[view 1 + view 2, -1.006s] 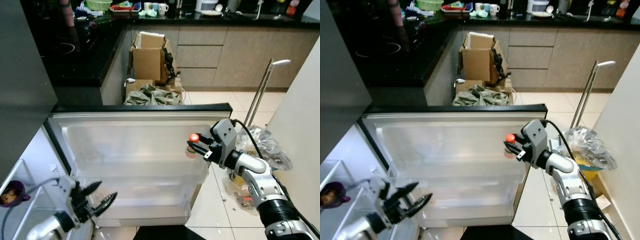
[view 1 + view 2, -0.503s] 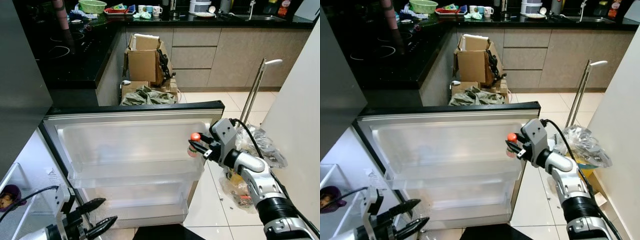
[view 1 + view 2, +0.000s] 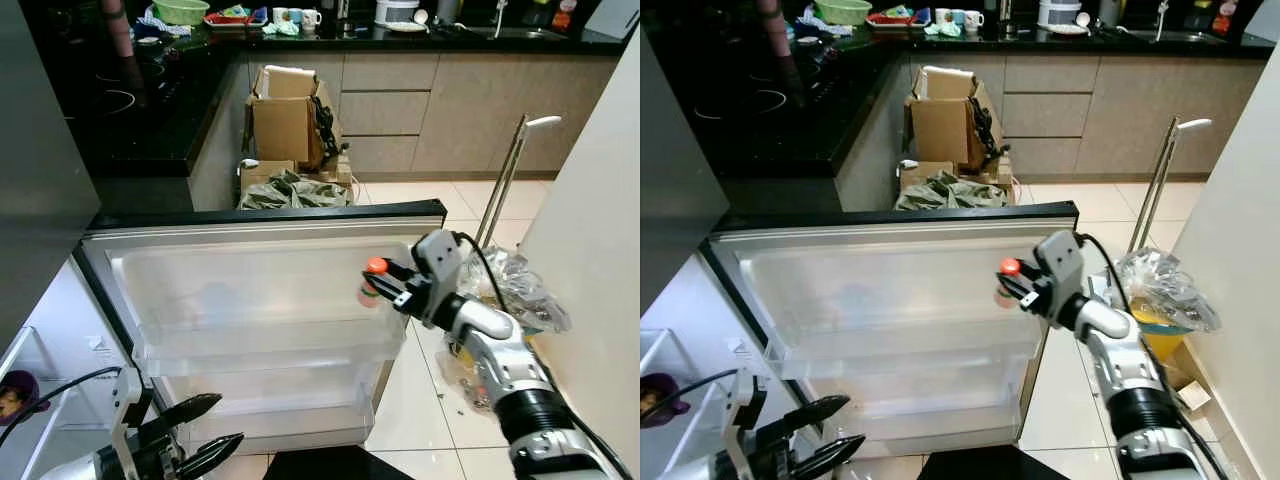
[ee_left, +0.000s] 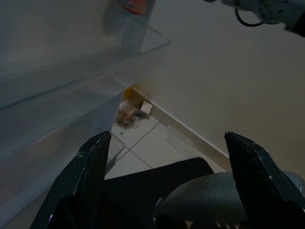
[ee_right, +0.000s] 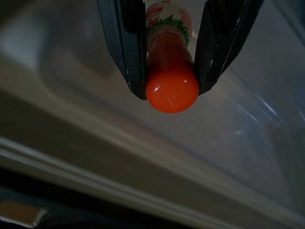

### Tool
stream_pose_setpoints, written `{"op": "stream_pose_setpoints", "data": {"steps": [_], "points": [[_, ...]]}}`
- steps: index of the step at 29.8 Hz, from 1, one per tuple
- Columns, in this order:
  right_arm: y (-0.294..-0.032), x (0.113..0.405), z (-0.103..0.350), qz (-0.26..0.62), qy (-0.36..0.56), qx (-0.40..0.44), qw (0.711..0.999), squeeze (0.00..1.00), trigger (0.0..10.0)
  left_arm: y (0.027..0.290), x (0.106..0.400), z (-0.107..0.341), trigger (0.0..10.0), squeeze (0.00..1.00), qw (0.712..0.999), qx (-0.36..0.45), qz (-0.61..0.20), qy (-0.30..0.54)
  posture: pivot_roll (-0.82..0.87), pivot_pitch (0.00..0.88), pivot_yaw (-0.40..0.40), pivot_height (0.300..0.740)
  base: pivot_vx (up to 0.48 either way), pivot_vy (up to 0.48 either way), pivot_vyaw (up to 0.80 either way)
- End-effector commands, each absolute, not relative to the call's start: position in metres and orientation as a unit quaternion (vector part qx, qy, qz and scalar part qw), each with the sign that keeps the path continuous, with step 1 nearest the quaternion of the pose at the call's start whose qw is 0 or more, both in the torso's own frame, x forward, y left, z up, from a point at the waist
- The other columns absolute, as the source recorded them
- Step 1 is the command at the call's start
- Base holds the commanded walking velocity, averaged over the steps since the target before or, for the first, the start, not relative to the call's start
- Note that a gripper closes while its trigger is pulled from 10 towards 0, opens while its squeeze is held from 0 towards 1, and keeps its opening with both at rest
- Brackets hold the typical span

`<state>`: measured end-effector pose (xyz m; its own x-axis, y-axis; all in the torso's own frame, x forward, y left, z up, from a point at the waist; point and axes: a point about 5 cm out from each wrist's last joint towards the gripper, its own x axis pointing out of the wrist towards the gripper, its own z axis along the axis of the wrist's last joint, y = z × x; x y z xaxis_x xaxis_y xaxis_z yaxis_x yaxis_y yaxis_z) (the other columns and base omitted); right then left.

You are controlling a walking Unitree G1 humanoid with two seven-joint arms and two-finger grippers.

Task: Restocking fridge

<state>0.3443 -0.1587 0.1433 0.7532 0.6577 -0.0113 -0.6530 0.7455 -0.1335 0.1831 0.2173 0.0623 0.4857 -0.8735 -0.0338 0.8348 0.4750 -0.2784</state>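
**A:** Head views first — where's the bottle?

**B:** Right gripper has the small bottle pinched just under its orange cap, held upright against the inner side of the open fridge door, above the right end of the upper door shelf. Can't tell whether the base is inside the shelf rail. Lower door shelf sits below it.

**A:** Left side?

**B:** Left gripper is low, in front of the door's bottom corner, fingers spread wide, holding nothing. Past the door: cardboard boxes against the counter, a plastic bag on the floor by the right arm.

**A:** Left wrist view?

**B:** Dark. Both fingers well apart, nothing between them. Looks down past the clear shelves; the bottle is at the top edge of the picture.

**A:** Right wrist?

**B:** Looking down on the cap — both fingers pressed on the neck either side of it, labelled body beyond, clear shelf behind.

**A:** Handling?

**B:** My read: small, so light, and a rigid plastic body — won't crush or break easily. Smooth round neck is the weak point; it could rotate or slip in a two-finger pinch. The cap's shoulder above the fingers should stop it sliding down. Grip point is fine — keep it vertical, let go only once the base is seated behind the rail.
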Motion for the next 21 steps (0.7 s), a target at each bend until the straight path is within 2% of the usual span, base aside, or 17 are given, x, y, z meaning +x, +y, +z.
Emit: {"op": "stream_pose_setpoints", "data": {"steps": [1, 8, 21], "points": [[-0.154, 0.347, 0.139, 0.354, -0.002, -0.062, 0.933, 0.0, 10.0, 0.215, 0.181, 0.064, 10.0, 0.0, 0.852, -0.114, -0.504, 0.089, -0.03, 0.033, -0.032, 0.74, 0.0, 0.0, 0.0], [-0.143, 0.355, 0.127, 0.329, 0.04, -0.091, 0.939, 0.0, 10.0, 0.204, 0.187, 0.069, 10.0, 0.0, 0.853, -0.112, -0.504, 0.07, -0.02, 0.059, -0.04, 0.74, 0.0, 0.0, 0.0], [-0.15, 0.363, 0.125, 0.267, 0.054, -0.102, 0.957, 0.0, 10.0, 0.204, 0.181, 0.073, 10.0, 0.0, 0.846, -0.108, -0.515, 0.086, -0.02, 0.095, -0.029, 0.74, 0.0, 0.0, 0.0]]}}
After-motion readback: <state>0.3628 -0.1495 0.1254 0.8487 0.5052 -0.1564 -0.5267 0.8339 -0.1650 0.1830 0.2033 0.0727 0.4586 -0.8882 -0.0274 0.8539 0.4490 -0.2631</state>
